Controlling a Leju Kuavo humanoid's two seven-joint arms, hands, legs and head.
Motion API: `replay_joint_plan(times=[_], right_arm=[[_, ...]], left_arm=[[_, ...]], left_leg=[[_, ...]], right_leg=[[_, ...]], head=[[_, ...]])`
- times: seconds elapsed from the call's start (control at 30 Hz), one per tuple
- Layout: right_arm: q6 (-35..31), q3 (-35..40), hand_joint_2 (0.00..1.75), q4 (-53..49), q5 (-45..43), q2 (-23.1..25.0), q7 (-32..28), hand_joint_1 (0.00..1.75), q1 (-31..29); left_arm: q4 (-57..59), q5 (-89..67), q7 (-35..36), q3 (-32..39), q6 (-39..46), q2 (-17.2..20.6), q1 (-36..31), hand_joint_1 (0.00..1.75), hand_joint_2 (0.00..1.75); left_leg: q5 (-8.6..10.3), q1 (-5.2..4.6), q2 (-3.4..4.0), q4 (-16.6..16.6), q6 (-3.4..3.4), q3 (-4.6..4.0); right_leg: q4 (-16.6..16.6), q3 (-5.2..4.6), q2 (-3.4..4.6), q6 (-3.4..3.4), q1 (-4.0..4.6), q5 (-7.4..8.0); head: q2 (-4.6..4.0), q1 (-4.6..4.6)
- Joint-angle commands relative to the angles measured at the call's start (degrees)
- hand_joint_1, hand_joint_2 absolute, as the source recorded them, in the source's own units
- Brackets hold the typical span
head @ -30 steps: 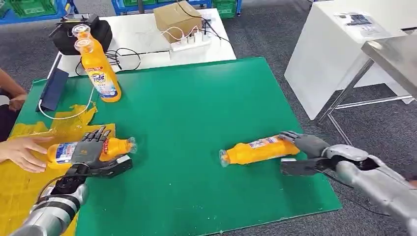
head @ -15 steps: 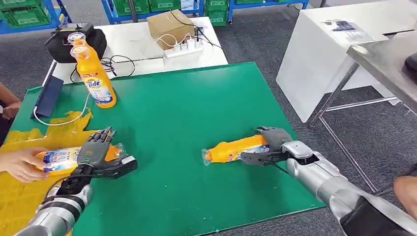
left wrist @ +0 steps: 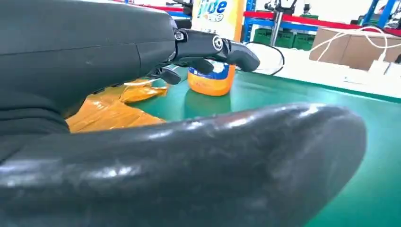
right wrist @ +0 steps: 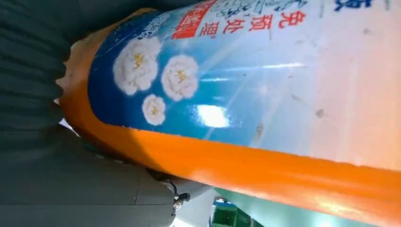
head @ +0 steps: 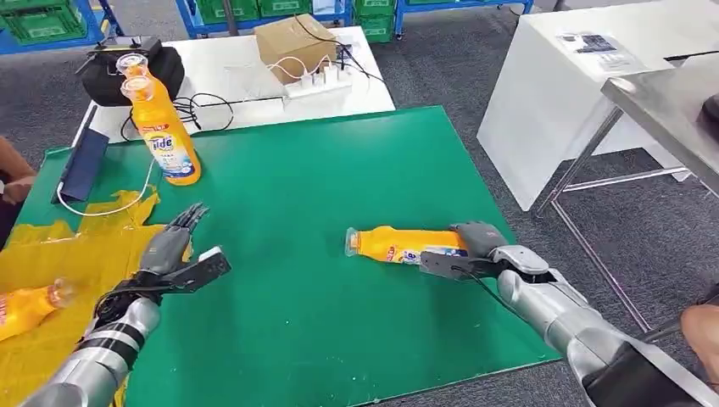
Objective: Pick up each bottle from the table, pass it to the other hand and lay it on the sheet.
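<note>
An orange detergent bottle [head: 394, 244] lies across the green table mat [head: 322, 170], cap toward my left. My right hand [head: 465, 248] grips its base end, and the blue flowered label [right wrist: 227, 90] sits close against that hand [right wrist: 56, 179]. My left hand [head: 176, 254] hovers open with fingers spread at the edge of the yellow sheet [head: 76, 254], holding nothing. In the left wrist view its fingers [left wrist: 208, 45] are empty. Another orange bottle [head: 25, 307] lies on the sheet at the far left. Two more bottles [head: 165, 127] stand upright at the mat's back left corner, also seen as the standing bottle [left wrist: 213, 78].
A dark tablet [head: 80, 165] with a white cable lies at the mat's left edge. Behind the mat a white table [head: 254, 68] carries a black bag, a cardboard box and a power strip. A person's arm [head: 13, 174] is at the left edge. A steel table [head: 670, 110] stands at the right.
The bottle under my left hand now lies further left on the sheet, and the person's hand is out of view. My left hand has lifted off it, open. My right hand has closed on its bottle.
</note>
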Motion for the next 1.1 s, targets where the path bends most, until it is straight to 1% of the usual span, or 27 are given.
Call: replay_joint_plan(times=[0.03,0.07,0.1,0.13,0.17,0.2,0.23,0.27,0.3,0.33,0.37,0.4,0.43,0.47,0.53,0.57,0.6,0.67,0.73,0.8,0.87,0.97,1.0,1.1], right_arm=[[0.4,-7.6,1.75,1.4,-5.5,4.2,-2.6,1.75,9.9],[-1.1,-12.7,1.75,0.0,-9.6,6.0,-5.2,1.75,10.6],[-1.9,-16.8,1.75,-2.2,-11.8,8.4,-6.7,1.75,10.9],[-1.5,-23.9,1.75,-5.8,-18.4,11.5,-11.8,1.75,11.7],[0.1,-26.6,1.75,-10.1,-21.8,13.6,-12.3,1.75,12.3],[3.0,-32.7,1.75,-16.6,-27.3,17.2,-15.0,1.75,13.6],[3.5,-34.6,1.75,-21.9,-28.3,19.3,-14.3,1.75,14.5],[4.1,-36.0,1.75,-27.1,-29.1,21.3,-13.1,1.75,15.5],[5.5,-36.6,1.75,-32.2,-30.3,23.4,-11.0,1.75,16.7],[5.4,-36.0,1.75,-34.7,-29.9,24.7,-10.7,1.75,17.0],[5.6,-35.4,1.75,-36.3,-30.1,26.0,-10.2,1.75,17.2],[5.9,-33.6,1.75,-37.5,-29.7,27.2,-9.6,1.75,17.2],[6.0,-32.2,1.75,-37.7,-29.4,28.3,-9.4,1.75,16.9],[6.2,-29.8,1.75,-37.5,-29.1,29.2,-9.1,1.75,16.5],[6.1,-26.4,1.75,-36.4,-28.0,30.7,-8.7,1.75,15.5],[5.6,-24.5,1.75,-35.3,-27.1,31.0,-8.3,1.75,14.8],[5.4,-23.0,1.75,-34.1,-26.8,31.9,-8.2,1.75,14.3],[5.0,-20.0,1.75,-31.8,-26.4,32.5,-7.8,1.75,13.5],[4.5,-17.2,1.75,-28.9,-26.1,33.4,-7.7,1.75,12.6],[3.7,-15.5,1.75,-26.5,-25.9,34.2,-8.1,1.75,12.1],[3.8,-13.9,1.75,-24.5,-25.9,34.7,-7.9,1.75,11.6],[4.4,-12.3,1.75,-21.5,-26.9,35.2,-7.5,1.75,11.2],[4.4,-12.3,1.75,-21.5,-26.9,35.2,-7.5,1.75,11.2],[4.3,-12.3,1.75,-21.4,-27.0,35.1,-7.6,1.75,11.1]], left_arm=[[-4.7,15.1,-7.2,8.3,-10.9,-2.9,2.0,0.00,0.00],[-9.9,23.0,-9.6,10.3,-18.3,-3.1,4.2,0.00,0.00],[-17.2,28.9,-8.6,10.9,-24.0,-2.7,7.8,0.00,0.00],[-21.9,38.8,-6.5,13.6,-33.6,-3.4,10.0,0.00,0.00],[-28.2,43.3,-4.5,13.9,-37.2,-3.5,12.9,0.00,0.00],[-34.1,49.1,-4.1,13.6,-41.9,-4.5,15.8,0.00,0.00],[-38.3,51.7,-2.2,12.7,-43.6,-5.7,17.9,0.00,0.00],[-41.4,54.6,0.3,11.2,-45.3,-6.7,19.6,0.00,1.75],[-44.3,57.4,1.9,8.7,-45.4,-7.6,21.4,0.00,1.75],[-45.6,59.4,2.5,6.7,-46.4,-8.2,22.3,0.00,1.75],[-46.7,61.4,3.4,5.1,-46.5,-8.8,23.1,0.00,1.75],[-48.1,63.8,4.5,2.6,-46.7,-9.0,24.1,0.00,1.75],[-48.7,65.6,5.0,1.2,-47.2,-9.1,24.6,0.00,1.75],[-49.8,66.0,5.0,-1.0,-46.3,-8.7,24.9,0.00,1.75],[-50.4,67.2,5.3,-2.9,-46.1,-8.4,24.8,0.00,1.75],[-50.5,67.9,5.3,-3.7,-45.9,-8.2,24.6,0.00,1.75],[-50.8,67.7,5.4,-4.3,-45.6,-7.9,24.5,0.00,1.75],[-51.1,68.0,5.3,-5.0,-45.0,-7.7,24.3,0.00,1.75],[-51.6,68.3,5.3,-5.2,-44.8,-7.4,24.3,0.00,1.75],[-51.7,68.4,5.3,-5.4,-44.8,-7.5,24.1,0.00,1.75],[-52.0,68.1,5.3,-5.8,-44.6,-7.7,24.0,0.00,1.75],[-52.7,67.6,4.9,-6.5,-44.1,-7.9,23.8,0.00,1.75],[-52.7,67.6,4.9,-6.5,-44.1,-7.9,23.8,0.00,1.75],[-52.7,67.7,4.9,-6.5,-44.1,-7.8,23.8,0.00,1.75]], left_leg=[[0.19,0.07,-0.66,-0.1,0.14,-0.33],[0.30,0.04,-0.84,-0.1,0.19,-0.52],[0.37,0.00,-0.98,-0.2,0.24,-0.59],[0.39,-0.03,-1.00,-0.3,0.26,-0.61],[0.38,-0.03,-0.76,-0.3,0.26,-0.60],[0.07,0.08,-0.03,-0.1,0.09,-0.18],[0.13,0.05,-0.06,-0.1,0.13,-0.42],[0.02,0.05,0.07,-0.1,0.05,-0.41],[0.01,0.03,0.16,-0.1,0.06,-0.47],[-0.02,-0.01,0.10,-0.1,0.02,-0.54],[0.02,-0.08,0.07,-0.1,0.07,-0.70],[0.16,-0.09,-0.07,0.0,-0.02,-1.05],[0.16,-0.12,-0.22,0.0,0.06,-1.30],[0.34,-0.14,-0.50,0.1,0.04,-1.60],[0.41,-0.13,-1.07,0.1,0.06,-1.80],[0.45,-0.11,-1.14,0.1,0.02,-1.89],[0.39,-0.15,-1.27,0.1,0.09,-1.88],[0.45,-0.13,-1.08,0.1,0.03,-2.11],[0.47,-0.19,-1.17,0.0,0.03,-2.12],[0.46,-0.20,-1.28,0.0,0.06,-2.08],[0.51,-0.18,-1.20,0.0,0.02,-2.22],[0.51,-0.19,-1.25,0.0,0.03,-2.24],[0.49,-0.21,-1.36,0.0,0.10,-2.15],[0.54,-0.19,-1.29,0.0,0.01,-2.28]], right_leg=[[-0.2,-0.10,-0.36,-0.07,0.10,0.09],[-0.2,-0.25,-0.44,-0.09,0.09,0.17],[-0.3,-0.32,-0.46,-0.11,0.05,0.21],[-0.3,-0.35,-0.45,-0.12,0.03,0.22],[-0.3,-0.45,-0.17,-0.15,0.03,0.28],[-0.1,-0.11,0.28,-0.10,0.10,0.15],[-0.1,-0.38,0.34,-0.12,0.08,0.23],[0.0,-0.22,0.35,-0.11,0.06,0.14],[0.0,-0.41,0.48,-0.13,0.05,0.16],[0.1,-0.45,0.34,-0.10,0.00,0.06],[0.2,-0.72,0.44,-0.16,-0.06,0.03],[0.3,-0.93,0.23,-0.09,-0.08,-0.01],[0.5,-1.25,0.23,-0.15,-0.09,-0.08],[0.5,-1.50,-0.13,-0.11,-0.09,-0.08],[0.5,-1.56,-0.57,-0.08,-0.05,-0.14],[0.4,-1.57,-0.79,-0.06,-0.03,-0.13],[0.5,-1.56,-0.80,-0.07,-0.07,-0.19],[0.4,-1.78,-0.69,-0.08,-0.04,-0.07],[0.4,-1.81,-0.76,-0.09,-0.09,-0.10],[0.4,-1.77,-0.78,-0.11,-0.10,-0.12],[0.4,-1.88,-0.84,-0.07,-0.08,-0.06],[0.4,-1.88,-0.89,-0.06,-0.09,-0.06],[0.4,-1.79,-0.87,-0.08,-0.11,-0.11],[0.4,-1.89,-0.98,-0.04,-0.08,-0.06]], head=[[0.00,0.00],[0.00,0.00],[0.00,0.00],[0.00,0.00],[0.00,0.00],[0.00,0.02],[0.00,-0.02],[0.00,0.02],[0.00,0.00],[0.00,0.00],[0.00,-0.02],[0.00,-0.04],[0.00,-0.09],[0.00,-0.11],[0.00,-0.02],[0.00,-0.02],[0.00,-0.02],[0.00,-0.02],[0.00,-0.02],[0.00,-0.02],[0.00,-0.04],[0.00,-0.02],[0.00,-0.04],[0.00,-0.04]])
